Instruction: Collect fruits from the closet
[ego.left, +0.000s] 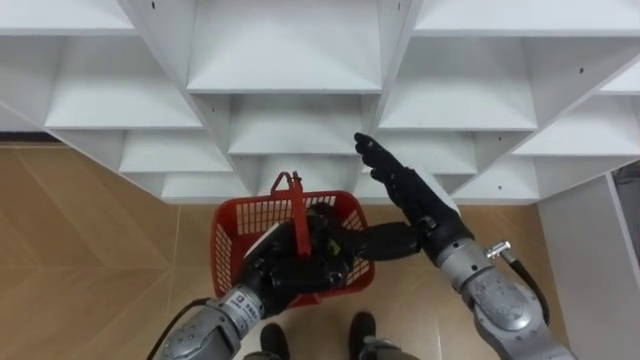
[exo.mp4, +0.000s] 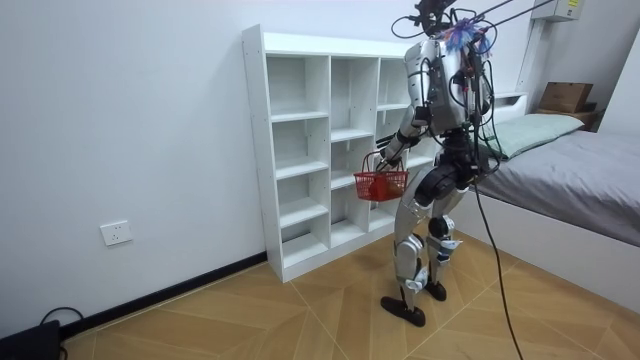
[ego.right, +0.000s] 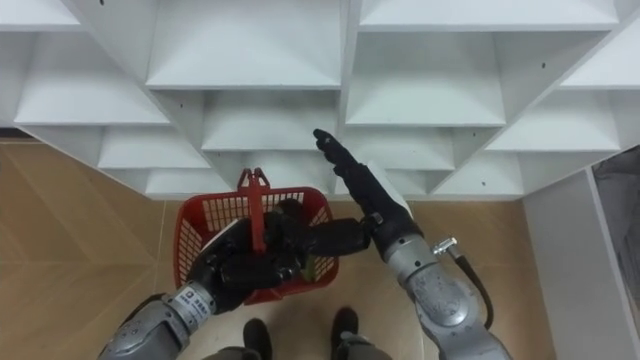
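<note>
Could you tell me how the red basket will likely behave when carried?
The red basket has open mesh walls, so it is probably light yet fairly stiff. Hanging by its handle from the left hand, it may swing or tilt.

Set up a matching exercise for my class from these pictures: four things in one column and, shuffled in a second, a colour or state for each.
Column one:
1. left hand
2. right hand
3. basket
4. shelf unit

Column two:
A. white, with open compartments, in front of the robot
B. red mesh, carried low before the robot
C. fingers straight, stretched toward the shelves
D. curled round the upright handle

Pairs: 1-D, 2-C, 3-B, 4-A
</note>
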